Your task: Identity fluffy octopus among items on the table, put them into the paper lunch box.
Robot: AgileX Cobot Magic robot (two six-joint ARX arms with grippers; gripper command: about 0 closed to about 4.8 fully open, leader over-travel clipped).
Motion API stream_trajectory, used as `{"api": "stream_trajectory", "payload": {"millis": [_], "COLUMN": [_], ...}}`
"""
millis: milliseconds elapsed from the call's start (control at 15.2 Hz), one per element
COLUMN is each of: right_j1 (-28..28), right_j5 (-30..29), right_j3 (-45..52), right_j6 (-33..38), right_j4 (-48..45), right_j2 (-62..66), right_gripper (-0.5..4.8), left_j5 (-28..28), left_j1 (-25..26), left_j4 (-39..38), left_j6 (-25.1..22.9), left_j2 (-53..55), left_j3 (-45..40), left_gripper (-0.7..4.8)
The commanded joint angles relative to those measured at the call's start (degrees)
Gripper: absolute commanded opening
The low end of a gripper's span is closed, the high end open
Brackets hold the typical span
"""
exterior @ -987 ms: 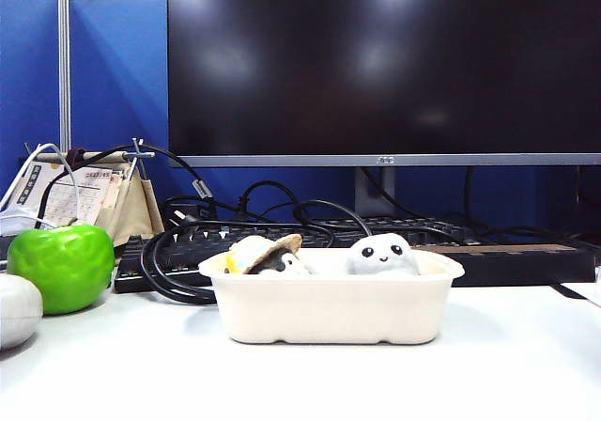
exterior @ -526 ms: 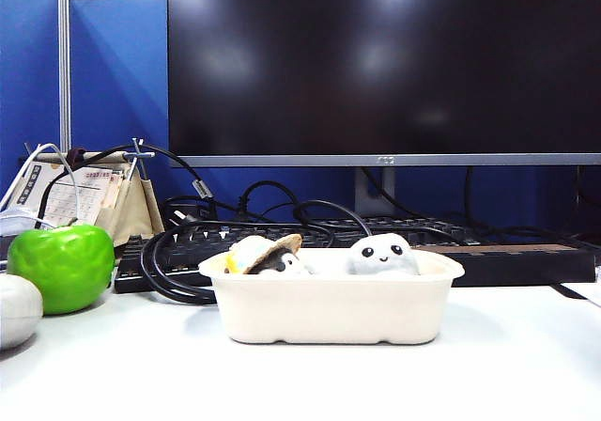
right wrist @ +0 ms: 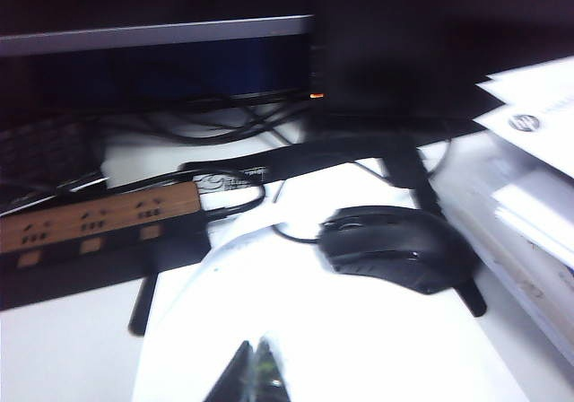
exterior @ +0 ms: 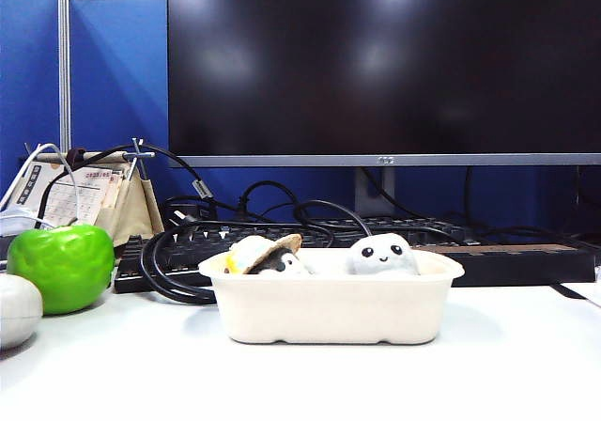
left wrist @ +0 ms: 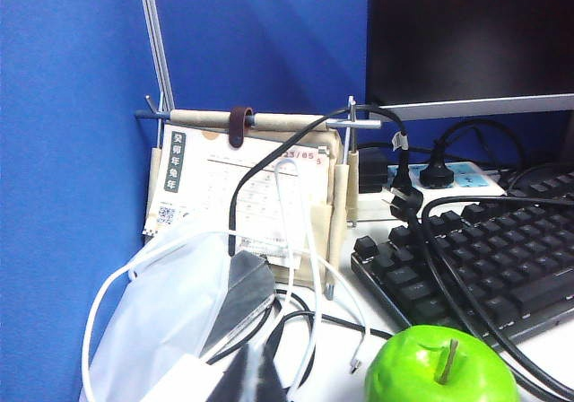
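Fluffy octopus seen seated in paper lunch box, R end, next to straw-hatted plush at L end.

Box is placed mid-table, in front of keyboard & monitor; green apple is set well apart at L. No arm is seen in exterior view. Left gripper is held pressed together w/ nothing pinched, over white bag near apple. Right gripper is likewise closed & empty, above table near black mouse; that view is blurred.

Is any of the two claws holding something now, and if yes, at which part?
Nothing is held. The left claw and right claw are both shut and empty; the fluffy octopus lies in the paper lunch box.
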State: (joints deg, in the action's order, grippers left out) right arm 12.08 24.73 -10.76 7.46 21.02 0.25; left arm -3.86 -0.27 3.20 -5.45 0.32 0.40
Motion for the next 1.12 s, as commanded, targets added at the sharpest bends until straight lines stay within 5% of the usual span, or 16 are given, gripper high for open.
{"api": "stream_trajectory", "payload": {"millis": [66,460,1118], "right_j1": [-5.9,-6.7,-6.6], "right_j5": [-6.5,-7.2,-14.4], "right_j3": [-0.1,0.2,3.6], "right_j6": [0.0,-0.2,0.1], "right_j4": [-2.3,-24.5,-27.2], "right_j2": [-0.2,-0.2,-0.2], "right_gripper": [-0.01,-0.01,-0.01], "left_j5": [0.0,0.0,0.0], "left_j1": [0.1,0.1,0.1], "left_j4": [0.5,0.5,0.5], "left_j6": [-0.1,-0.1,-0.1], "left_j2": [-0.1,-0.1,-0.1], "left_j3": [0.0,0.0,0.0], "left_gripper": [-0.05,-0.05,-0.05]}}
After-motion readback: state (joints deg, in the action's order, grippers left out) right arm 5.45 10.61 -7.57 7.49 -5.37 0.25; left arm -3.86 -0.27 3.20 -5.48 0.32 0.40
